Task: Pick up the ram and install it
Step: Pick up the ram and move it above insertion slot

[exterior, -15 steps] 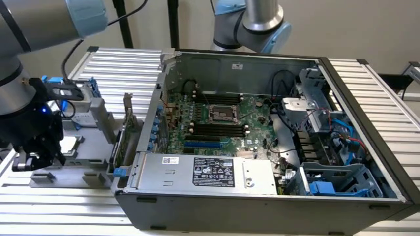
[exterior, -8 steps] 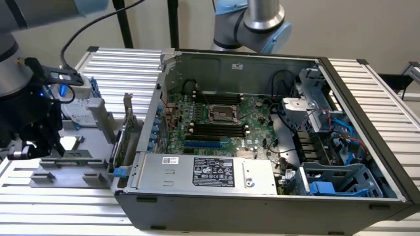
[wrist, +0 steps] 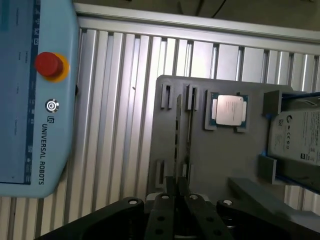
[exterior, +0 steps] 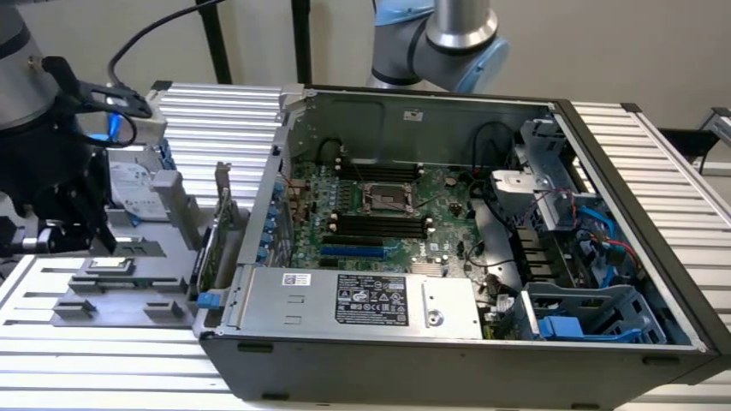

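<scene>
The gripper (exterior: 48,240) hangs at the exterior view's left, low over a grey tray (exterior: 68,304) that lies on the slatted aluminium table (exterior: 103,360). The gripper is closed on the ram.

In the wrist view a light blue teach pendant (wrist: 35,100) with a red button (wrist: 48,65) lies on the slats, off the tray and well to one side of the gripper.

The tray holds several parts. The ram (wrist: 178,130) is held in the gripper above the tray and is seen edge-on as a thin strip. It is straight ahead of the gripper and in line with its middle. Its near end is held between the gripper's fingers. A square processor (wrist: 229,109) sits in its own recess just beside the ram, on the side away from the pendant. Past it, farther from the gripper, a silver hard drive (wrist: 300,135) rests in a blue frame. An expansion card (exterior: 222,224) stands upright at the tray's far edge, between the gripper and the computer case (exterior: 342,377).

The case lies open, well apart from the gripper. It holds a grey power supply (exterior: 354,300) nearest the tray. The green motherboard (exterior: 440,193) with black memory slots (exterior: 377,224) lies in the middle. A blue drive cage (exterior: 583,321) sits at the exterior view's right.
</scene>
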